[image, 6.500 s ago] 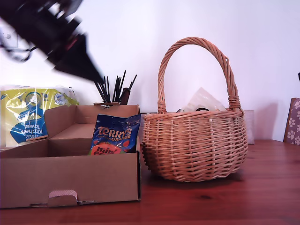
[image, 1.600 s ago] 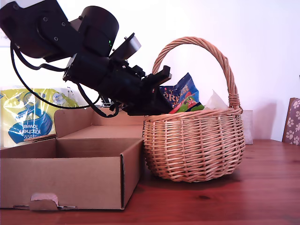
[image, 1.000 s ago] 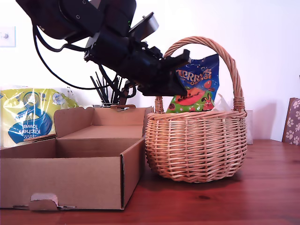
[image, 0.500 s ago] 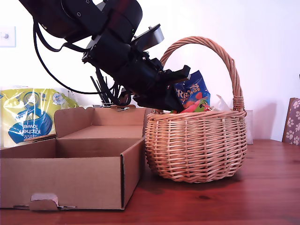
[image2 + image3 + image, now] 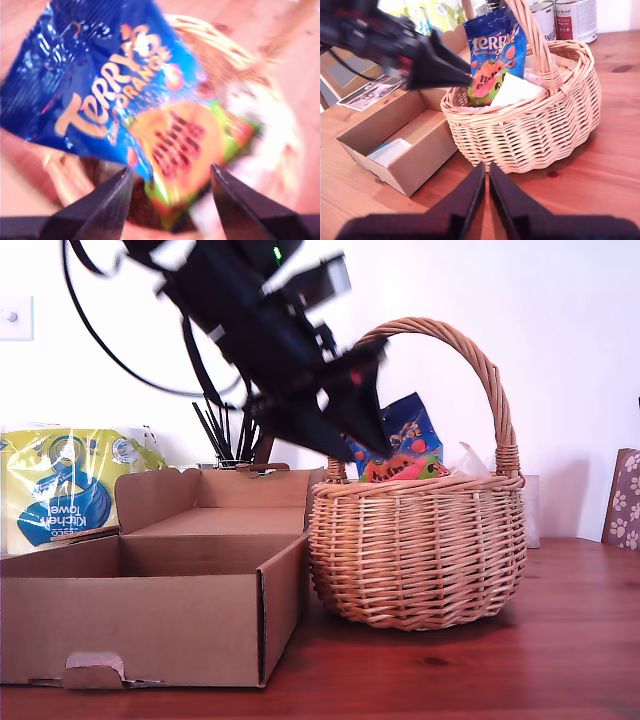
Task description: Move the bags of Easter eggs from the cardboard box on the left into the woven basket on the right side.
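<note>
While the dark blue bag (image 5: 410, 430) stands upright inside the woven basket (image 5: 415, 550), leaning near the handle, my first pincer (image 5: 170, 182) hangs just above the basket rim with its jaws spread apart, the bag just ahead of them and not gripped. My second pincer (image 5: 486, 172) hovers low over the tabletop (image 5: 600, 170) before the basket, jaws together on nothing. Beside the basket sits the cardboard box (image 5: 140, 610).
</note>
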You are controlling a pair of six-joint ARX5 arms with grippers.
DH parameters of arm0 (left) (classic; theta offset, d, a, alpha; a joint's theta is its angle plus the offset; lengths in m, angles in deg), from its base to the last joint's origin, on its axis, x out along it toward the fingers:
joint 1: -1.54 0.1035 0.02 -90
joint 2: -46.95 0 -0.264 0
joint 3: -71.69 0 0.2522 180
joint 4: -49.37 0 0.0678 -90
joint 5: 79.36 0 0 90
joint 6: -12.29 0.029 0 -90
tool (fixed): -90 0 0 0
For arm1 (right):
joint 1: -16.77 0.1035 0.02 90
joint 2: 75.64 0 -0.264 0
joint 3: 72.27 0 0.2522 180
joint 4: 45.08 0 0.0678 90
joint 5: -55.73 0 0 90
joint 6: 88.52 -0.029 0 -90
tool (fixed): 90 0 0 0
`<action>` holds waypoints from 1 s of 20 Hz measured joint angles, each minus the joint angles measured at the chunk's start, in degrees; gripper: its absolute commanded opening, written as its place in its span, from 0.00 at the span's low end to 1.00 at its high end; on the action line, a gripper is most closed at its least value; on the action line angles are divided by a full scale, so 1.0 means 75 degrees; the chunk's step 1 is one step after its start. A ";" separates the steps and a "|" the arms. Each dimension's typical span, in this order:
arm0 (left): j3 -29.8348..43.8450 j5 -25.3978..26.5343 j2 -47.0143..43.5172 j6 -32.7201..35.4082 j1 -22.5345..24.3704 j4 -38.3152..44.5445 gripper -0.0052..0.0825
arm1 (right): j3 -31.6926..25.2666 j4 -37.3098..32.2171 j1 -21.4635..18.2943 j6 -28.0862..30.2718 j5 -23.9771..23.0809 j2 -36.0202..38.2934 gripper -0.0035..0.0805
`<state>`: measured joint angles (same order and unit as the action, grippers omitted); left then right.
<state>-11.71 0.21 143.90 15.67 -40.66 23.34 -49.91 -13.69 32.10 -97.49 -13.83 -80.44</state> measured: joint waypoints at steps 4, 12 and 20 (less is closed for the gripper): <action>-0.0012 -0.0020 -0.1061 0.0490 0.0009 -0.1475 0.05 | 0.0000 -0.0003 0.0000 0.0000 -0.0102 0.0000 0.03; 0.2206 -0.0140 -0.2882 0.0431 0.1294 -0.0321 0.03 | 0.0000 -0.0178 0.0006 -0.0003 -0.1789 0.0000 0.03; 0.5304 -0.0221 -0.5517 -0.0361 0.3191 0.2334 0.03 | 0.0000 -0.0632 0.0006 -0.0003 -0.1804 0.0000 0.03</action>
<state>28.06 -1.45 102.52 12.96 -16.72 40.85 -49.91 -18.44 32.14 -97.52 -27.36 -80.44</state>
